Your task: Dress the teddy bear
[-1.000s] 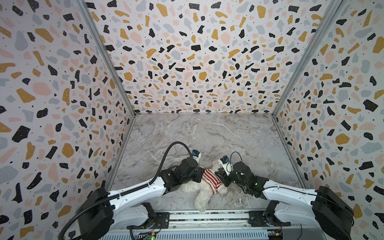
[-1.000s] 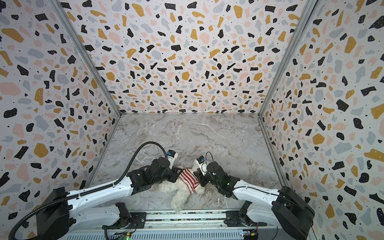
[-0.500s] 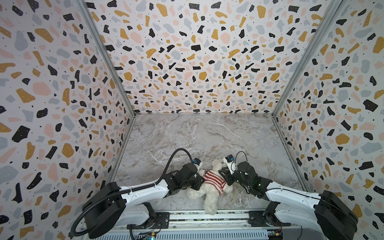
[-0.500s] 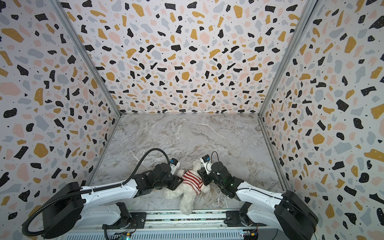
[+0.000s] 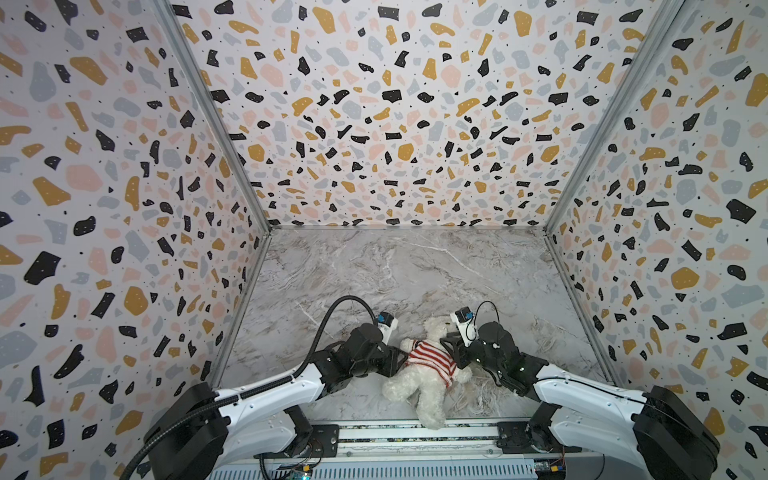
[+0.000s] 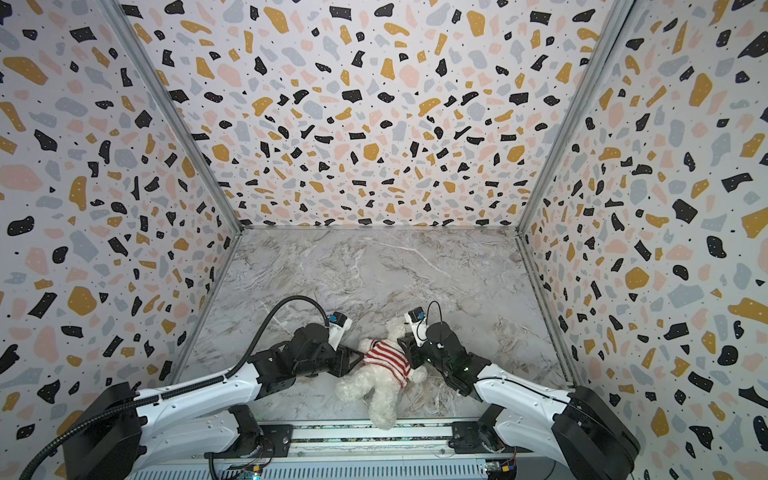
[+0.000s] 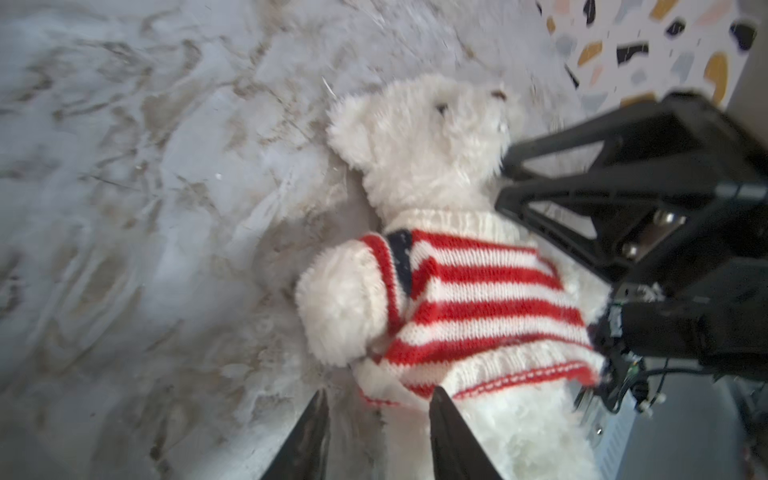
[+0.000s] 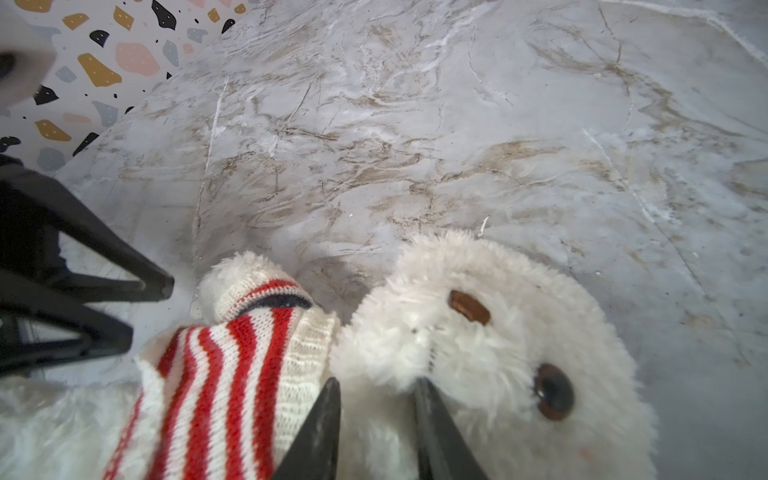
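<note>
The teddy bear [image 5: 417, 388] [image 6: 374, 390] lies flat on the marble surface [image 5: 395, 282]. It wears a red-and-white striped sweater [image 5: 430, 360] [image 6: 386, 358] that covers its trunk from neck to belly. In both top views its head lies beyond the sweater's collar, toward the far wall. Its legs stretch from the sweater's hem toward the rail [image 5: 365, 432] at the arms' base, and one foot rests on that rail. Its face is turned to the collar side where the right fingers [image 5: 449, 348] [image 8: 316, 436] are.

The left fingers [image 5: 395, 359] [image 7: 309, 432] sit at the other side of the sweater, where a bare white arm pokes out of a short sleeve. In the left wrist view their two tips stand apart, just short of the hem. A corner of the hem lies in line with the gap between them, and nothing is clamped. The right wrist view shows these tips spread and off the sweater, with bare surface between them.

In the right wrist view, one tip of the right fingers lies on the cream ribbed collar of the sweater. The other lies on the fur under the muzzle, with neck fur between the two. They stand part-way apart, and I cannot tell whether they pinch the fur or only rest against it. In the left wrist view their tips touch the bear just above the collar.
</note>
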Controlling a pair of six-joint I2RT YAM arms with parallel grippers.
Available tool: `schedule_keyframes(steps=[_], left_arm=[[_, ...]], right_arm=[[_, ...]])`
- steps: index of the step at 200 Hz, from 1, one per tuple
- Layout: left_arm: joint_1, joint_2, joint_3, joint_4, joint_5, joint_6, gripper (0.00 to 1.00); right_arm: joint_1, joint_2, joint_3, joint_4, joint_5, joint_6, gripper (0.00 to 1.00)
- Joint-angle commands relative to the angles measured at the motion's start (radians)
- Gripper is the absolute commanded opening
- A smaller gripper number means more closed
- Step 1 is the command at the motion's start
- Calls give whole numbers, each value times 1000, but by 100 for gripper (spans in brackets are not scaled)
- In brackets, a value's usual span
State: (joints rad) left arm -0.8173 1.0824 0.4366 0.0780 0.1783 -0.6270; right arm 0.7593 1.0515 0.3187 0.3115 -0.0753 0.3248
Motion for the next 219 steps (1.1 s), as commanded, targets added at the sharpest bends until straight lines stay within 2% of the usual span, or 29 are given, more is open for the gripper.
schedule_keyframes(steps=[1, 46, 91, 189, 219], left_arm=[[68, -26, -58, 144, 79, -84, 52], [108, 62, -91, 380, 147, -191, 72], [109, 160, -93, 451, 175, -206, 73], [98, 316, -105, 628, 225, -250, 57], [94, 326, -105, 647, 228, -250, 43]], right_arm=[[-6, -13, -8, -30, 10, 10, 32], [-6, -19, -21, -23, 15, 17, 33], [-7, -31, -26, -22, 19, 19, 32], [-15, -37, -33, -18, 18, 20, 32], [-15, -35, -33, -16, 15, 20, 33]])
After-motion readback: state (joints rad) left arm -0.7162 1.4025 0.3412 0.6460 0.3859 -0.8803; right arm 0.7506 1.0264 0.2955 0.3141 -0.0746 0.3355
